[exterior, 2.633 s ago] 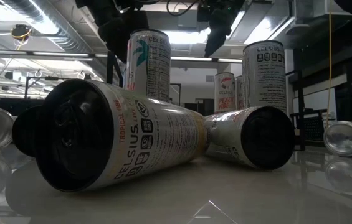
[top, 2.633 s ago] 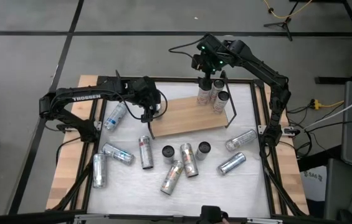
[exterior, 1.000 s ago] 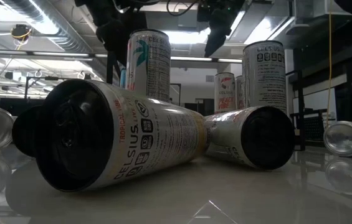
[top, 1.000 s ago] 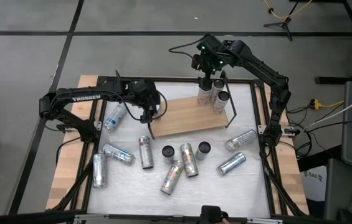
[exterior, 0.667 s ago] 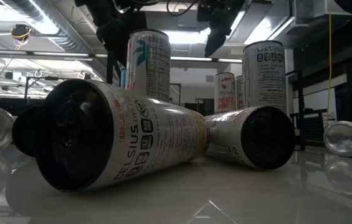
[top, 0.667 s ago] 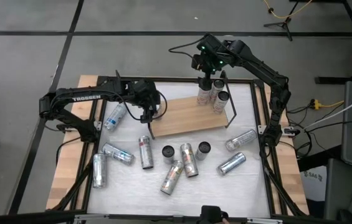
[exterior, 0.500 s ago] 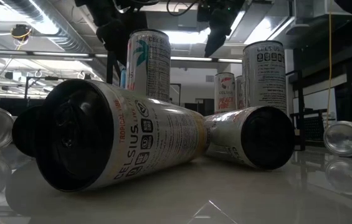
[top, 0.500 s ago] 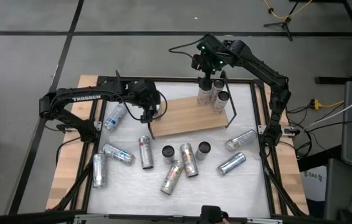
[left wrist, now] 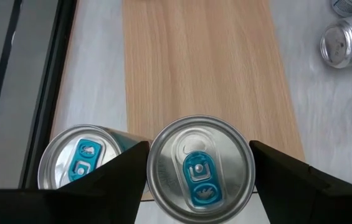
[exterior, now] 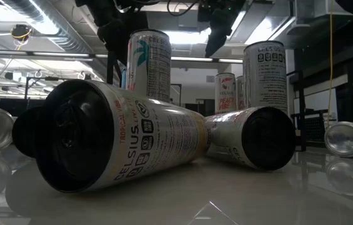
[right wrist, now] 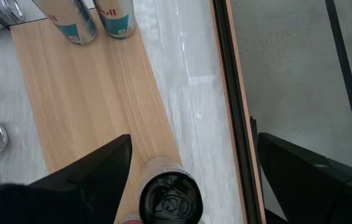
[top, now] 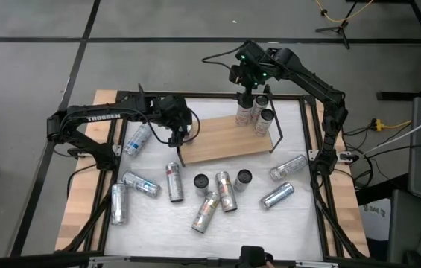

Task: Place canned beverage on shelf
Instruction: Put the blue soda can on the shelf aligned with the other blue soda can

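Observation:
The shelf (top: 225, 138) is a light wooden board on wire ends; it lies across the far middle of the white table. At its left end my left gripper (top: 180, 132) is shut on an upright silver can with a blue tab (left wrist: 199, 171). A second blue-tabbed can (left wrist: 83, 163) stands close beside it. At the shelf's right end stand three cans (top: 253, 114). My right gripper (top: 251, 95) hangs open above them. A black-topped can (right wrist: 169, 202) shows below and between its spread fingers, untouched. My left gripper pinches the can between its two fingers, one on each side of the wall just under the top rim (left wrist: 153, 163). The fingers slant down from above and from the table's left. The can stands upright; its own top hides its foot.
Several cans lie loose on the white table (top: 299, 223) near of the shelf, and two stand upright (top: 201, 181) (top: 244, 177). One can (top: 137, 138) lies left of the shelf. A black frame (right wrist: 225, 93) runs along the table's edges. The shelf's middle (left wrist: 200, 62) is bare.

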Action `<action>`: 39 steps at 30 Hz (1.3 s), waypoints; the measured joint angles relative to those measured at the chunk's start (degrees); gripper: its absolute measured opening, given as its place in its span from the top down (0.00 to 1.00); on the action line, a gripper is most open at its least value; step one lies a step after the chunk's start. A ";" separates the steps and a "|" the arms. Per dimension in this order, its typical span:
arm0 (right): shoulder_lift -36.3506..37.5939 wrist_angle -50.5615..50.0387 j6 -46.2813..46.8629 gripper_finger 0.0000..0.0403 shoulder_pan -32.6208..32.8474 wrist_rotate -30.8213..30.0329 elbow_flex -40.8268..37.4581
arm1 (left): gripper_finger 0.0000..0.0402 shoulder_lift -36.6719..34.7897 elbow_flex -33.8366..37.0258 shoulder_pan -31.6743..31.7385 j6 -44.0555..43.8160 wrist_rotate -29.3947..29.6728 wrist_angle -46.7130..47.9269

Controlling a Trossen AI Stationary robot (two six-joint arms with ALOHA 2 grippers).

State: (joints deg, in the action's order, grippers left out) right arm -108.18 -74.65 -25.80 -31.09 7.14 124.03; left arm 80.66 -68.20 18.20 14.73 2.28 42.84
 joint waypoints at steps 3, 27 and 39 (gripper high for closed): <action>0.00 -0.02 0.00 0.16 -0.02 0.00 0.00 | 0.36 0.01 0.00 0.00 -0.66 -0.02 -0.01; 0.00 -0.02 0.00 0.16 -0.02 0.00 0.00 | 0.18 0.02 -0.07 -0.04 -1.89 -0.02 -0.23; 1.77 -1.69 -0.08 0.16 1.13 -0.43 -0.02 | 0.18 -5.75 -0.07 -1.15 -2.57 0.03 -2.94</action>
State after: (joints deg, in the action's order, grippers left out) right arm -106.41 -76.34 -25.89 -29.96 6.71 124.01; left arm 74.91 -68.27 17.04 12.16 2.31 39.90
